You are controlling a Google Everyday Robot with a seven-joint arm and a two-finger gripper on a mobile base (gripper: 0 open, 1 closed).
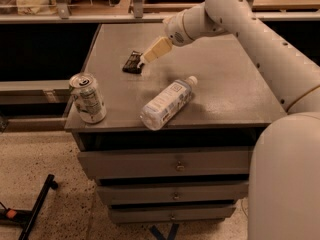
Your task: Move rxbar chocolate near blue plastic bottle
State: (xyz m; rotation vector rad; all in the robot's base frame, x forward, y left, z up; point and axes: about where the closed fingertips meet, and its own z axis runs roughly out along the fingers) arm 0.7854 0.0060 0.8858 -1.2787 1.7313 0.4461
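The rxbar chocolate (132, 62), a small flat bar in a black wrapper, lies on the grey cabinet top (220, 79) at its left rear part. The blue plastic bottle (167, 102) lies on its side near the front middle, its white cap pointing to the back right. My gripper (141, 62) reaches down from the upper right on the white arm. Its cream fingertips are right at the bar's right edge.
A silver drink can (88, 97) stands upright at the front left corner of the cabinet top. The cabinet has drawers (170, 165) below. A shelf rail (75, 18) runs behind. A black stand leg (35, 209) lies on the speckled floor at the lower left.
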